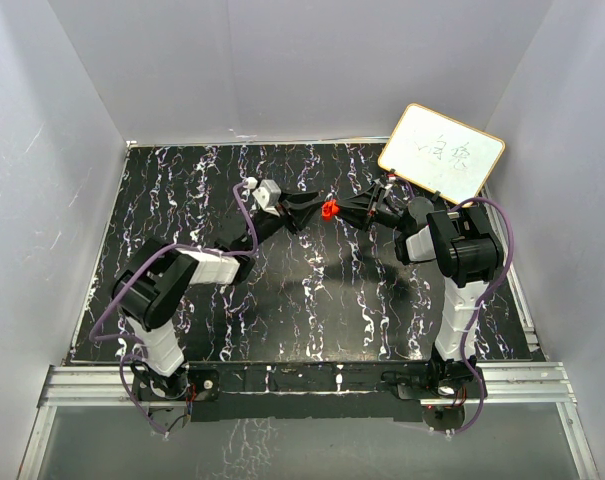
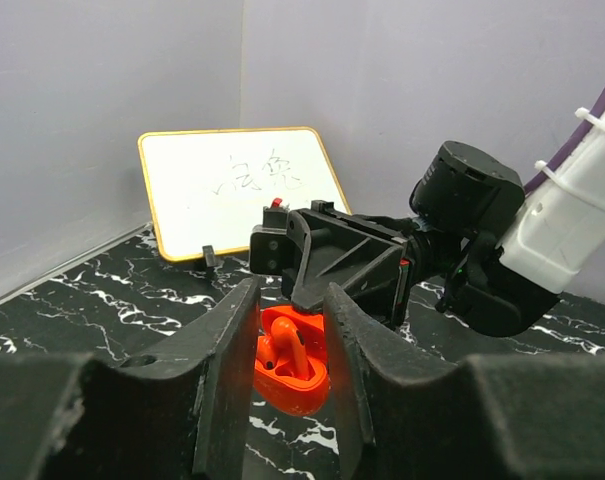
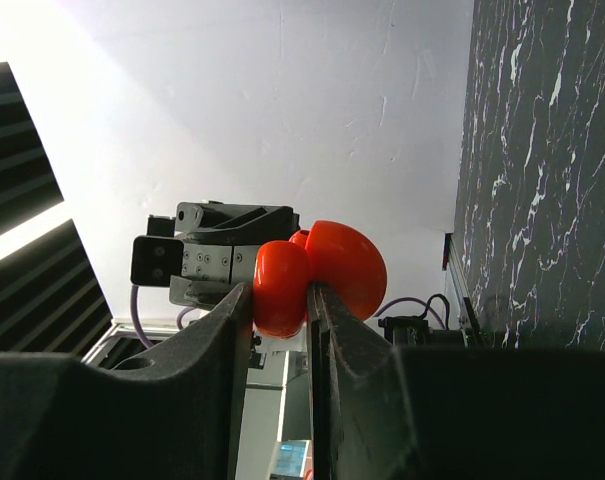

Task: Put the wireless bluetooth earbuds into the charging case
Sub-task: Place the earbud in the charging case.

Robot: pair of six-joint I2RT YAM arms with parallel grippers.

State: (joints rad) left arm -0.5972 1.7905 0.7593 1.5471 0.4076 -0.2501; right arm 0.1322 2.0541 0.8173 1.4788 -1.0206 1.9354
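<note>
Right hand (image 3: 279, 295) clamps charging case (image 3: 347, 265) midair; left hand (image 2: 290, 300) narrow, empty. Next: seat earbud fully.

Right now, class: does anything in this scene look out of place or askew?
Only the whiteboard: it leans tilted in the far right corner, scribbled on, unrelated to the job. The charging case, open and clamped in the right gripper, looks fine, with an earbud lying inside.
</note>
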